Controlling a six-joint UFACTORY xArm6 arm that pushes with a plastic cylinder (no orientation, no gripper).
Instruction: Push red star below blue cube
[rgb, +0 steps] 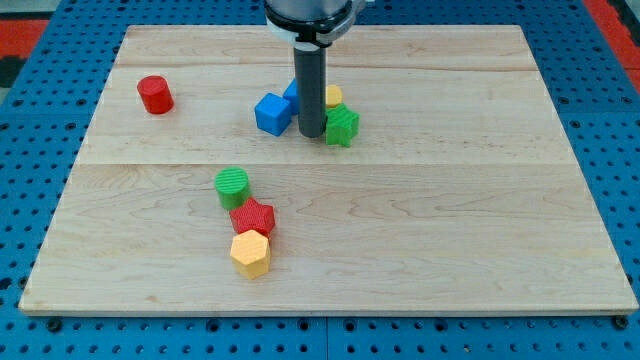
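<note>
My tip stands on the bench in the upper middle, wedged in a small cluster: the blue cube lies just to its left in the view, a green star touches or nearly touches its right side, and a yellow block and another blue block peek out behind the rod. The end effector is a plain rod, with nothing to spread or pinch. The red star sits well below the cube, pressed between a green cylinder above-left and a yellow hexagonal block beneath it. A red cylinder stands alone near the upper left. The right half lies open.
</note>
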